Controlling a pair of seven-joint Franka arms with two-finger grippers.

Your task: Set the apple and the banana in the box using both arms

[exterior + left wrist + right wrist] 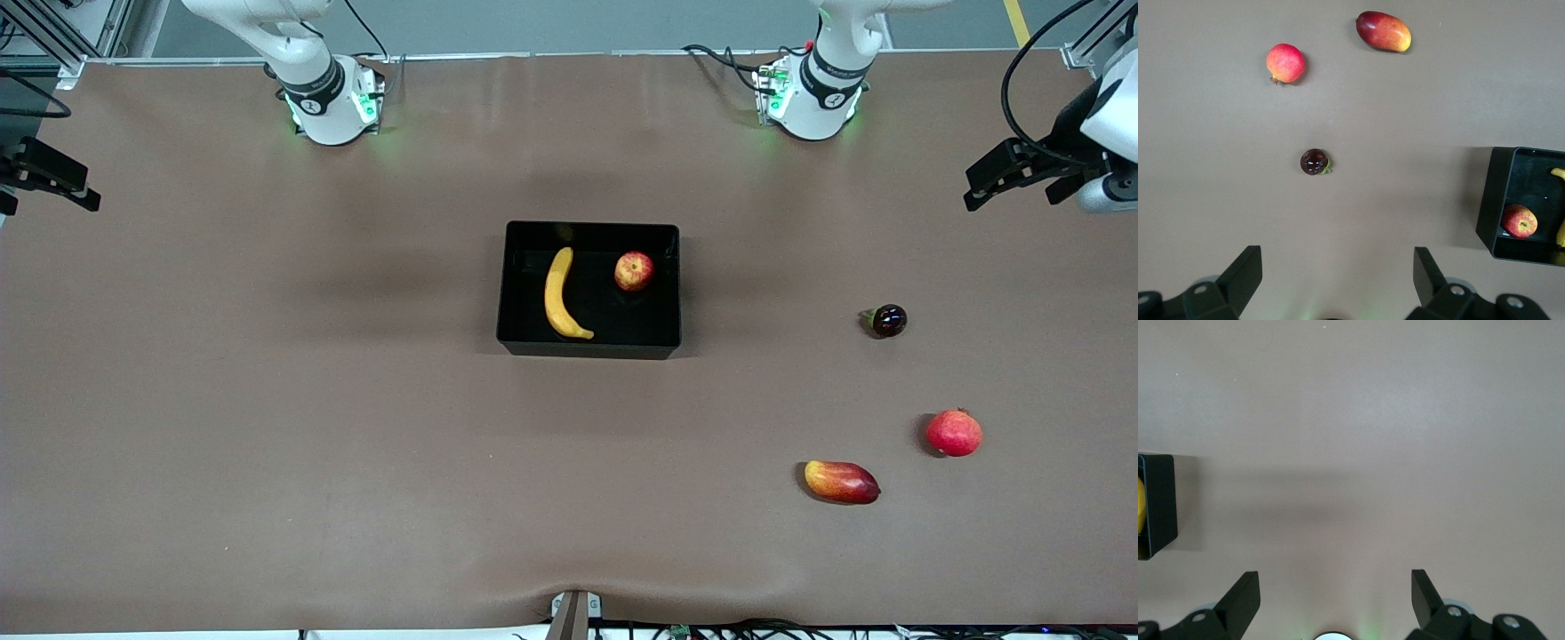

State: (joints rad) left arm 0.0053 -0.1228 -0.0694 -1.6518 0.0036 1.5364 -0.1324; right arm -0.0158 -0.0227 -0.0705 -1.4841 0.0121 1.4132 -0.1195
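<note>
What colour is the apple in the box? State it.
Red with yellow mottling on the apple; clearest in the left wrist view.

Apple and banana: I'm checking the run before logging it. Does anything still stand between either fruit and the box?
Nothing visible does. The apple and the banana both lie inside the box, apart from each other. The left tool and the right tool hang open over bare table, holding nothing.
</note>
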